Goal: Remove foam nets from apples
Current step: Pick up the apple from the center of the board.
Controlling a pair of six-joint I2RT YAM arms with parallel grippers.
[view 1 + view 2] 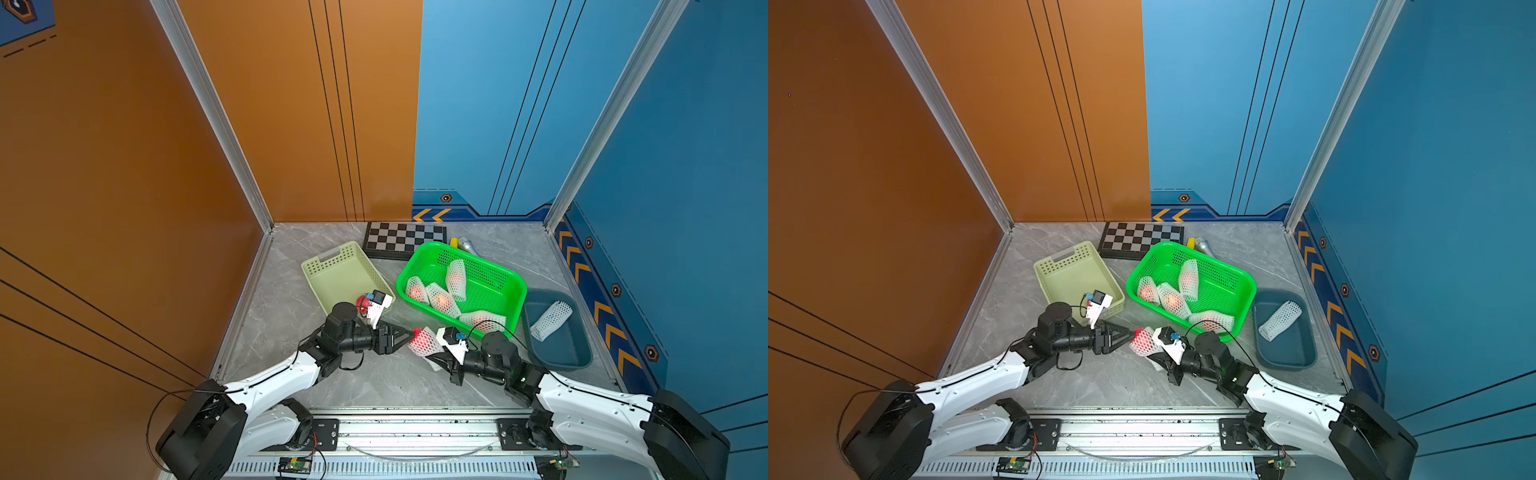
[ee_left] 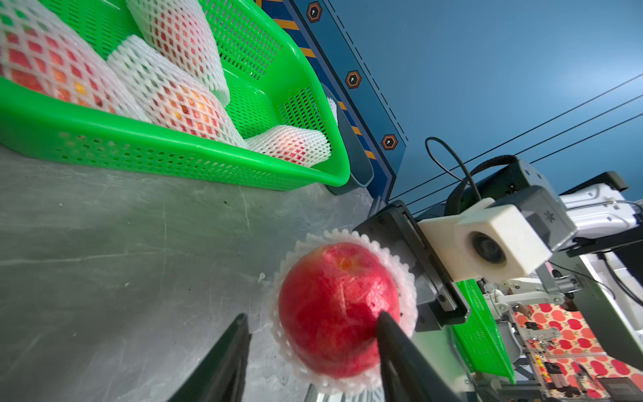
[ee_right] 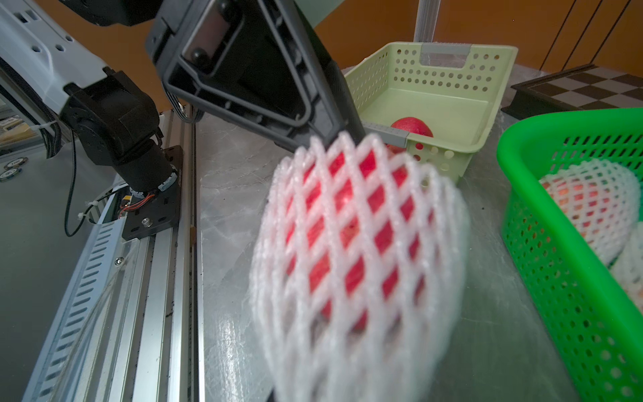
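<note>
Here, above the grey marbled tabletop [image 1: 374,386] (orange and blue walls [image 1: 291,124] around it), the right gripper [image 1: 439,360] is clamped on the foam net [image 1: 424,343] holding an apple [image 2: 334,296]. The left gripper [image 2: 312,316] is spread wide, one finger touching that apple.

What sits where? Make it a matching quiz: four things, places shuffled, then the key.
Things
1. empty net
2. bare apple
3. four netted apples
4. half-bared apple

Places
A. in the blue tub
B. in the stretched net that the right hand pinches, at the tips of the left hand
C. in the pale basket
D. in the green basket

Pairs: 1-A, 2-C, 3-D, 4-B
</note>
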